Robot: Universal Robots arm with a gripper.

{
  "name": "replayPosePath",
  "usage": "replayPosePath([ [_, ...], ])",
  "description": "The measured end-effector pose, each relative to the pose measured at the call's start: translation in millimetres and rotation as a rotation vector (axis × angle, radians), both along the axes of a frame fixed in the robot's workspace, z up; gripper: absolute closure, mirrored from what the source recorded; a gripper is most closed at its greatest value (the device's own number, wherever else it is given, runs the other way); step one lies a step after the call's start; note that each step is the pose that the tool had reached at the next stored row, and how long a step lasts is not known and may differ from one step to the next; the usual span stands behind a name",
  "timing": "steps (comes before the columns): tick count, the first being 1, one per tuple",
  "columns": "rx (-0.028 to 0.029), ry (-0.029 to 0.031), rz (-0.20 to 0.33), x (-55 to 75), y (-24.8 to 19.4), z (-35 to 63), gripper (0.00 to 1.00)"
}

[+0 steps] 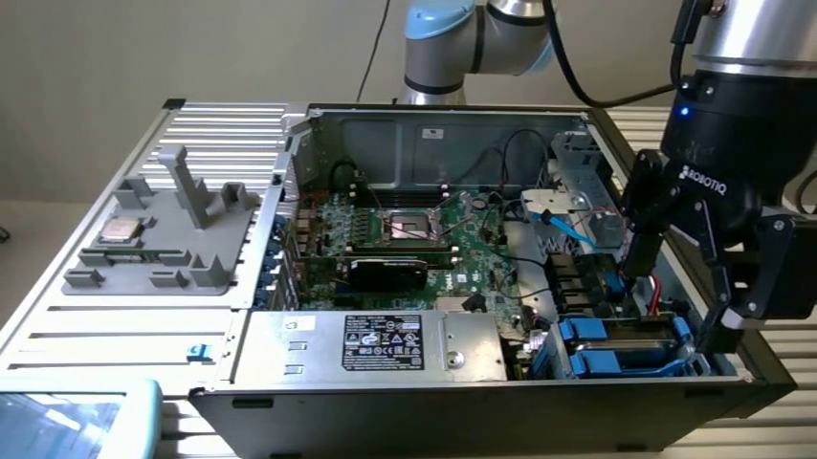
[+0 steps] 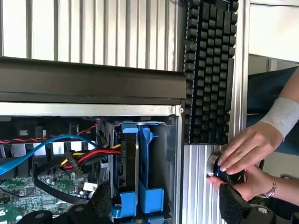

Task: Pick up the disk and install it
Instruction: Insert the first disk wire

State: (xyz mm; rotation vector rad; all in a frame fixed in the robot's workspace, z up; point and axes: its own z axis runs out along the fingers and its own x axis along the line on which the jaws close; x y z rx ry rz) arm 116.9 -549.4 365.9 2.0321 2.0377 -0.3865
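On the ribbed aluminium table (image 1: 115,316), your wide-open black gripper (image 1: 695,287) hangs over the blue-bracketed grey disk (image 1: 626,346), at the open black computer case's (image 1: 511,402) three o'clock.

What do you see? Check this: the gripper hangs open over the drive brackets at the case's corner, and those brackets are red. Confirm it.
Wrong on colour: the drive brackets are blue, not red, as the exterior view shows. The rest stands: the gripper hangs open over them at the case's corner.

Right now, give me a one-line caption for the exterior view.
Open gripper poised over blue drive brackets at the corner of an open computer case.
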Motion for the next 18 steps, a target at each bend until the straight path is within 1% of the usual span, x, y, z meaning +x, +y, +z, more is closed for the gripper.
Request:
replayPosePath([
  [1,0.0,-0.0094,0.002,-0.5,0.1,-0.1,0.01],
  [2,0.0,-0.0209,0.003,-1.0,0.2,-0.1,0.01],
  [3,-0.0001,-0.0308,0.005,-1.8,0.3,-0.1,0.01],
  [6,-0.0002,-0.0565,0.005,-7.0,0.7,-0.1,0.01],
  [7,-0.0001,-0.0579,0.005,-7.1,0.7,-0.2,0.01],
  [10,0.0,-0.058,0.006,-7.4,0.7,-0.2,0.01],
  [11,0.0001,-0.0605,0.005,-10.1,0.8,-0.2,0.01],
  [16,0.0012,-0.0833,0.006,-27.8,0.7,-0.1,0.01],
  [17,0.0015,-0.089,0.006,-31.4,0.7,-0.2,0.01],
  [18,0.0027,-0.0969,0.005,-33.7,0.7,-0.2,0.01],
])
